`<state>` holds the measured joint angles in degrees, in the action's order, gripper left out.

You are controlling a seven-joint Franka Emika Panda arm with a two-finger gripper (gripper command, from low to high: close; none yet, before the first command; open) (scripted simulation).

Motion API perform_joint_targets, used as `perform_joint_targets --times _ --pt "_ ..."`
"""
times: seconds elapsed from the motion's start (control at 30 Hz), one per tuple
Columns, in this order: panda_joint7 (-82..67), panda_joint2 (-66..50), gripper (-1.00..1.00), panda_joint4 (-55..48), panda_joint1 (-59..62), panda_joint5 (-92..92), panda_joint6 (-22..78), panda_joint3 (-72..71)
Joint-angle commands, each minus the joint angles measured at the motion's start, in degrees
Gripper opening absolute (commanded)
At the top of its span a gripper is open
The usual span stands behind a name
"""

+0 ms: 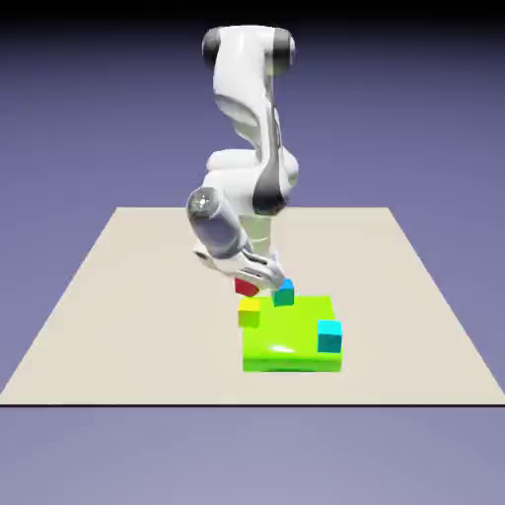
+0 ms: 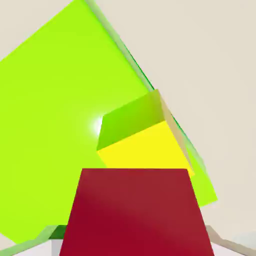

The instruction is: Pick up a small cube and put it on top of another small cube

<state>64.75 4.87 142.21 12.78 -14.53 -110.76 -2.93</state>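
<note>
My gripper (image 1: 252,280) is shut on the small cube (image 1: 247,287), which looks deep red-magenta. In the hand view this small cube (image 2: 135,215) fills the bottom middle, with only slivers of the grey fingertips (image 2: 227,246) showing beside it. A yellow cube (image 1: 250,313) of the same size sits just in front of and below the held one, at the far-left corner of a flat lime-green block (image 1: 291,345). In the hand view the yellow cube (image 2: 145,147) lies right beyond the held cube, over the lime-green block (image 2: 55,125).
A blue-teal cube (image 1: 284,293) stands beside the gripper, at the green block's far edge. A cyan cube (image 1: 328,336) rests at the block's right side. The beige table (image 1: 128,296) spreads around them.
</note>
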Motion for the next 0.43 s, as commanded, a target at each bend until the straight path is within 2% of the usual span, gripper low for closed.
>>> perform_joint_targets --times 0.0,0.17,0.2,0.4 --pt "0.06 0.0 -1.0 0.0 -0.17 0.17 0.02 0.0" --pt "-1.51 -5.15 -1.0 5.87 -1.27 -2.2 -11.01 -1.18" --pt "-1.51 -5.15 1.0 5.87 -1.27 -2.2 -11.01 -1.18" --pt "0.06 0.0 1.0 0.0 -0.17 0.17 0.02 0.0"
